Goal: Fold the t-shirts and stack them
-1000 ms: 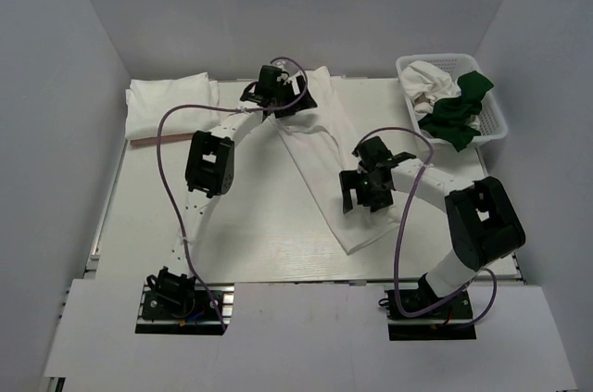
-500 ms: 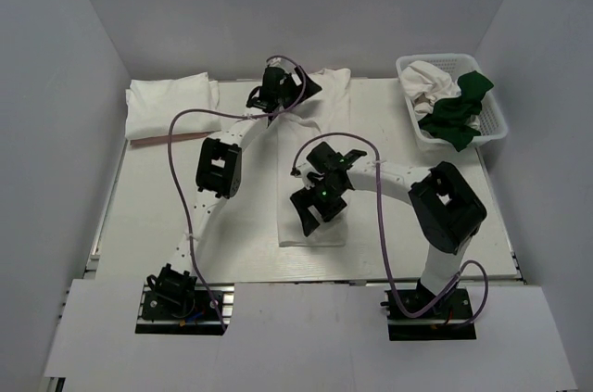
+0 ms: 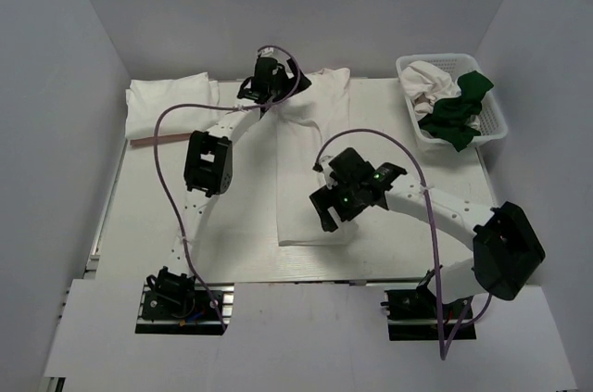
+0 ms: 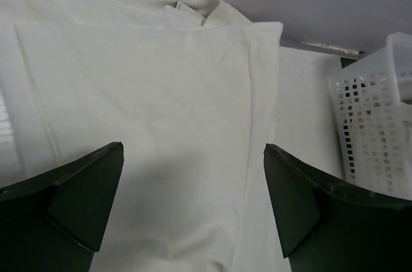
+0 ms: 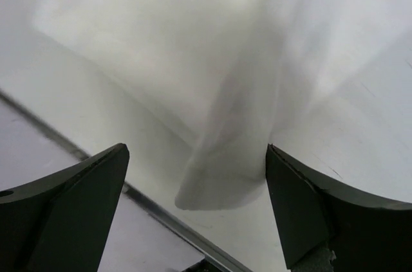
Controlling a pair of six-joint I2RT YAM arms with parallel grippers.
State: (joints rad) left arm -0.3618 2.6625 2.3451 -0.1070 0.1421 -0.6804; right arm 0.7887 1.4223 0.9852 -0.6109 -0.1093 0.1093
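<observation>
A second ago the white cloth t-shirt [image 3: 310, 160], folded into a long narrow strip, lay slanted, with its hem end trailing toward the right arm's side. Now it lies square on the pale table [image 3: 148, 216], and the right arm's elbow has swung outward. The straightening looks done to me, and the strip seems ready to be folded across its length.

Its long axis runs straight from far to near. The collar end points away from the arm bases and sits just ahead of the left gripper [image 4: 193, 153], beyond its fingertips. The strip's folded side edge runs down between those fingers [image 4: 84, 201], closer to the right-hand one. The hem end lies under the right gripper [image 5: 196, 150]. One blurred hem corner shows between its fingers [image 5: 71, 201], and the table's near rim lies toward the left-hand one.

Both grippers are released, jaws spread wide, with cloth below them but nothing pinched.

Past the left gripper's right-hand finger stands the white plastic lattice basket [image 4: 367, 124]. It holds a dark green t-shirt [image 3: 454, 119] and crumpled white cloth [image 3: 428, 82]. On the other side of those fingers, well apart, rests a folded white stack [image 3: 171, 100], probably where this shirt belongs next.
</observation>
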